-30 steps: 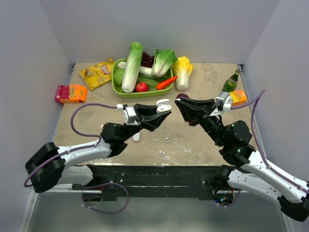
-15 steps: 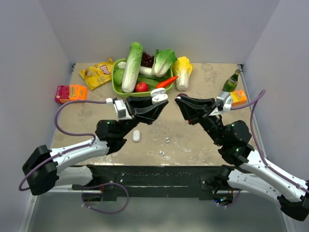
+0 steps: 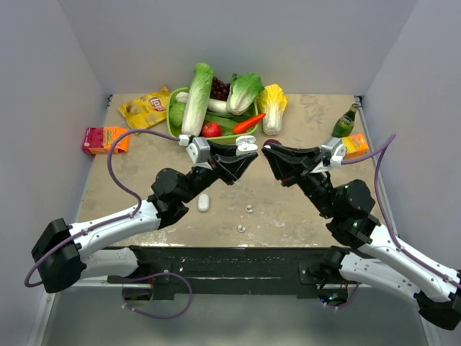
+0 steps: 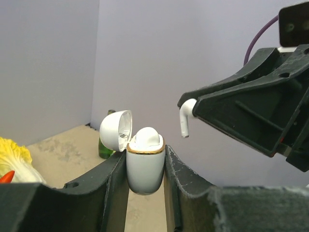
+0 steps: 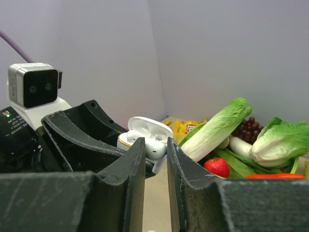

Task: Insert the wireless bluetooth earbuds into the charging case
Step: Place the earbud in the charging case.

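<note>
1. Containers
- Green basket (image 3: 170, 127): upper centre of the top view, at the far side of the bench (image 3: 302, 209). It holds a long napa cabbage (image 3: 196, 101), a lettuce (image 3: 245, 90), a tomato (image 3: 211, 130), a carrot (image 3: 248, 123) and grapes (image 3: 220, 88).
- Charging case (image 4: 144, 166): lid hinged open and tipped to the left in the left wrist view; a gold band rings the mouth of the body. The case is raised off the bench at the centre of the top view, just below the basket. A bud sits inside.

2. Tools
- Left tool (image 4: 145, 157): closed tight on the case body, one finger on each side. The lid and mouth stand clear above the fingertips.
- Right tool (image 5: 155, 145): jaws drawn in to a narrow gap, gripping one earbud (image 4: 184, 119) by its head. The stem points down in the left wrist view. The earbud is just right of the open case, close to it but apart.
</note>
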